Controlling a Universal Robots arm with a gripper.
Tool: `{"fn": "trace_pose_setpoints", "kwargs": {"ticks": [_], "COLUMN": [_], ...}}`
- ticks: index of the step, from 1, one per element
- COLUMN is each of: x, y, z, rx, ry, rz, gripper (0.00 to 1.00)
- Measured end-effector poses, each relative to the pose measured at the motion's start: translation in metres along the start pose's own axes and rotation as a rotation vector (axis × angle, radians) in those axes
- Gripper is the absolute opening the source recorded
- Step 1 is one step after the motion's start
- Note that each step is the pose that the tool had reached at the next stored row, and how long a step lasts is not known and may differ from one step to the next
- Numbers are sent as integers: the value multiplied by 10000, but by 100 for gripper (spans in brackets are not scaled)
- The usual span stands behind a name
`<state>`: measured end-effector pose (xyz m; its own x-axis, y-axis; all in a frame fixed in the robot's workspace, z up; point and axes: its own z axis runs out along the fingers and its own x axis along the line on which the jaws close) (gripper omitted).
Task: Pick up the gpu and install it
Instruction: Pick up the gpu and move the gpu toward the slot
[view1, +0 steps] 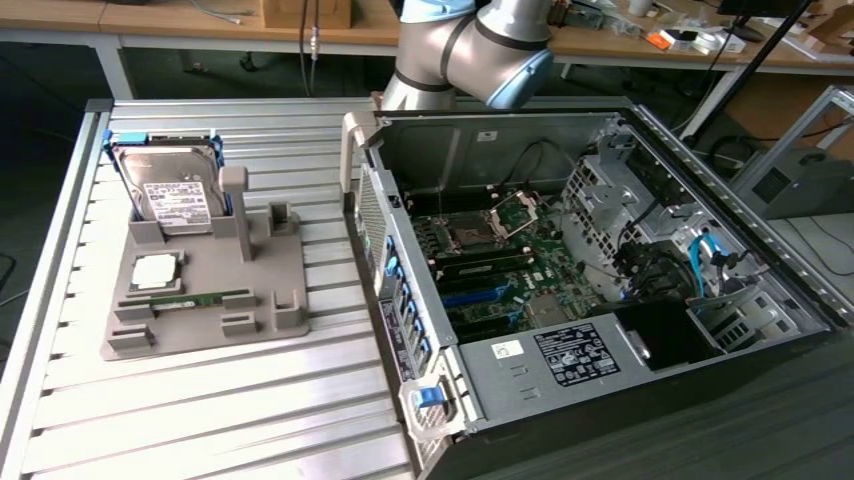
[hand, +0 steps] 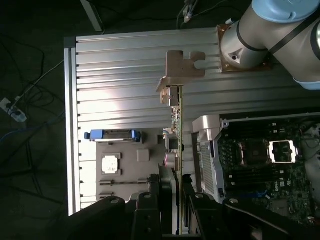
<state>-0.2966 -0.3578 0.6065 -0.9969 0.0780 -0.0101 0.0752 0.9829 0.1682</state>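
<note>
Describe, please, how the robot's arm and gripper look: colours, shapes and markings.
The arm is built of round silver-grey tubes, with light blue caps on the joints and thin black rings where the parts meet. The gripper is black and blocky, with small round screw holes along its body. Its fingers are dark, flat and straight.

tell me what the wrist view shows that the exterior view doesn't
Wrist view adds: the gpu, seen edge-on with its metal bracket at the far end, clamped in the pincer.
Exterior view adds: the power supply label and the blue cables inside the case.
Both share: the open computer case, the grey fixture with the hard drive, the slatted table and the arm.
</note>
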Motion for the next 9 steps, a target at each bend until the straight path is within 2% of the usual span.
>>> {"fn": "trace_pose_setpoints", "kwargs": {"ticks": [1, 2, 3, 4, 5, 9], "x": [0, 0, -1, -4, -11, -73], "y": [0, 0, -1, -3, -10, -91], "z": [0, 1, 4, 10, 20, 68], "rx": [246, 441, 715, 760, 776, 777], "ry": [-17, -35, -55, -58, -56, -49], "rz": [-6, -10, -16, -18, -19, -15], "gripper": [28, 28, 28, 28, 28, 28]}}
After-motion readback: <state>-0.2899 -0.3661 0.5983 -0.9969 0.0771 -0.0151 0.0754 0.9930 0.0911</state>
